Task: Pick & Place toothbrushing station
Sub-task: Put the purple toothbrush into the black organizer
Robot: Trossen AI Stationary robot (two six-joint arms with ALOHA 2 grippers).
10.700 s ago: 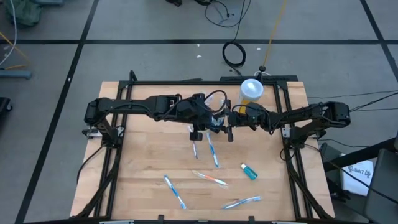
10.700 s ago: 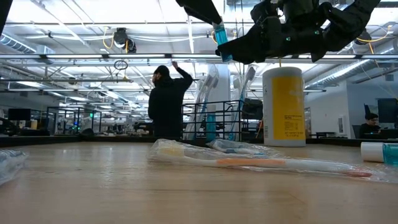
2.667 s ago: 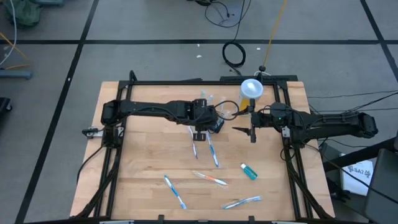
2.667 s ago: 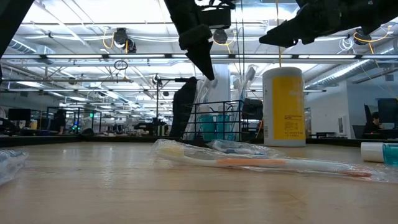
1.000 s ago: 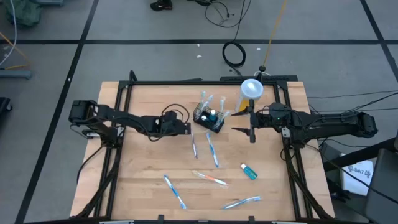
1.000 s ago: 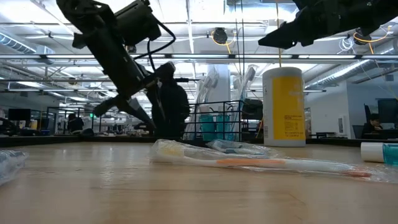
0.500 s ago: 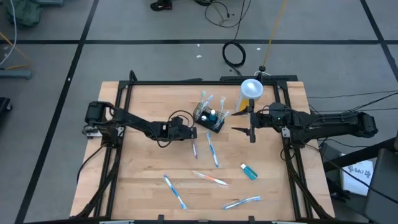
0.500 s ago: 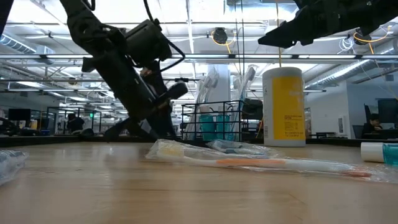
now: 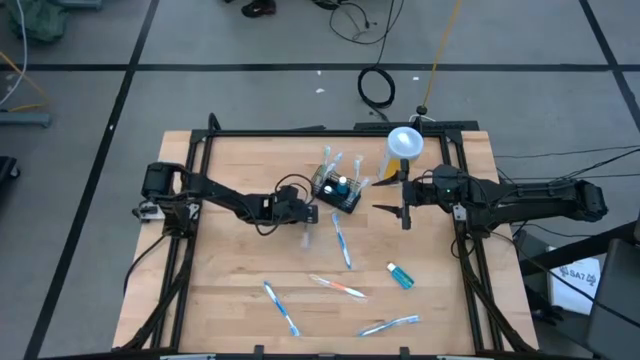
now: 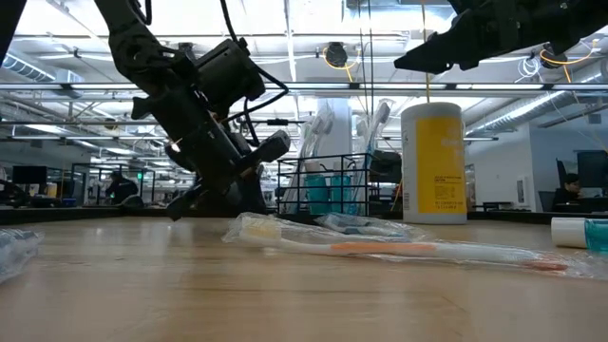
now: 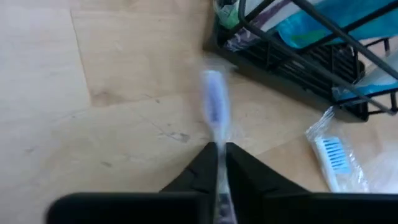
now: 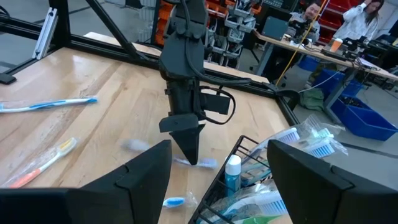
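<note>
Left tool (image 11: 219,148) is clamped on a wrapped toothbrush (image 11: 214,112) low over the desk (image 9: 230,300), just beside the black wire basket (image 9: 337,190), probably so it can be lifted in with the brushes already standing there. Right tool (image 9: 403,214) waits open on the basket's other side, near the yellow cup (image 9: 403,146).

The table (image 9: 230,290) is pale wood with a light grain. The wire-mesh caddy (image 9: 337,196) is black. Beside it stands a yellow cup (image 10: 432,163) with a white lid. The toothbrushes (image 9: 342,241) are blue and white, one orange-tinged (image 10: 399,249).
</note>
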